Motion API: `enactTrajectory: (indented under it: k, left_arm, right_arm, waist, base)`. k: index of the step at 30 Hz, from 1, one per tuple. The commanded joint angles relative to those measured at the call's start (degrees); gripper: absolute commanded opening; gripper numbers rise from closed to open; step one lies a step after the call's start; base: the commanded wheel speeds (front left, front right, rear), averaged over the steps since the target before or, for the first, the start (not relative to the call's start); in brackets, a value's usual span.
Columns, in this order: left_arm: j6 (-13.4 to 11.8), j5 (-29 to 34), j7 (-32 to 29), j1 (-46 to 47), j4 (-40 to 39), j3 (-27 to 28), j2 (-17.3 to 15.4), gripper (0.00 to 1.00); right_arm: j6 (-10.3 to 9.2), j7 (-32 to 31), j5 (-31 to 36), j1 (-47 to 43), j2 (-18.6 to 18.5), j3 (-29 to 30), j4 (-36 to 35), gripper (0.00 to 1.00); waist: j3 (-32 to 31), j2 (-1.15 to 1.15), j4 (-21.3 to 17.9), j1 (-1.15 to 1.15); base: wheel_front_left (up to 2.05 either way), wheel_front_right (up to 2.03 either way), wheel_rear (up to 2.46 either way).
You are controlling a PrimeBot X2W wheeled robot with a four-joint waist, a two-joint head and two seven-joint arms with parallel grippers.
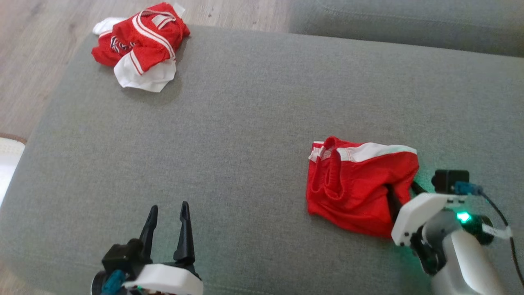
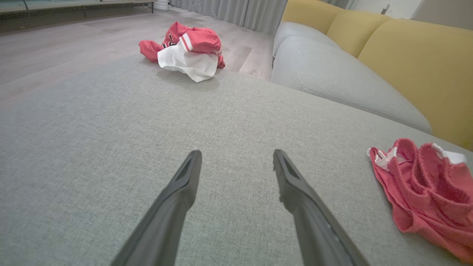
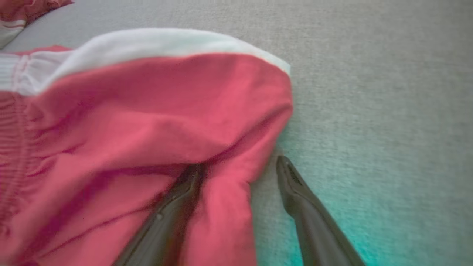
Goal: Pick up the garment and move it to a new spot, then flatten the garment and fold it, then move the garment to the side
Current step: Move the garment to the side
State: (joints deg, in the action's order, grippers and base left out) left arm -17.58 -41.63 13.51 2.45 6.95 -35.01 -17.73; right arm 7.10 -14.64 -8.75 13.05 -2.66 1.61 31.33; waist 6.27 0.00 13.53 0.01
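though apart, two red garments (image 1: 141, 41) (image 1: 356, 188), one grey sofa (image 1: 245, 123)

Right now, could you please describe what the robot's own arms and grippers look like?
The left gripper and right gripper each have two long, dark, tapering fingers rising from a white housing. The right forearm is pale, with a glowing green light, a blue connector and a black cable carrying a white tag. The left wrist shows teal wiring.
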Motion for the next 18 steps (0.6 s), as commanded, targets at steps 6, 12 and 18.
enactTrajectory:
  k: [6,12,18]
  left_arm:
    - [0.50,1.33,1.12,2.95,-1.39,3.03,0.00,1.00]
    - [0.49,2.21,1.25,3.98,-2.29,3.86,-0.35,1.00]
    - [0.21,3.80,1.10,6.55,-4.46,4.69,-1.77,1.00]
  right_arm:
    - [0.39,1.11,-2.14,5.64,-0.21,-4.59,0.09,0.00]
    - [0.39,4.19,0.79,10.75,-0.21,-3.98,-0.21,0.00]
    - [0.39,5.93,5.69,14.51,-0.52,-0.38,-1.41,0.00]
  waist:
    - [2.23,0.00,-2.07,-0.01]
    - [5.66,0.00,-9.52,-0.01]
    - [9.12,0.00,-19.38,-0.01]
  base:
    - [0.00,0.00,0.00]
    - [0.00,0.00,0.00]
    - [0.00,0.00,0.00]
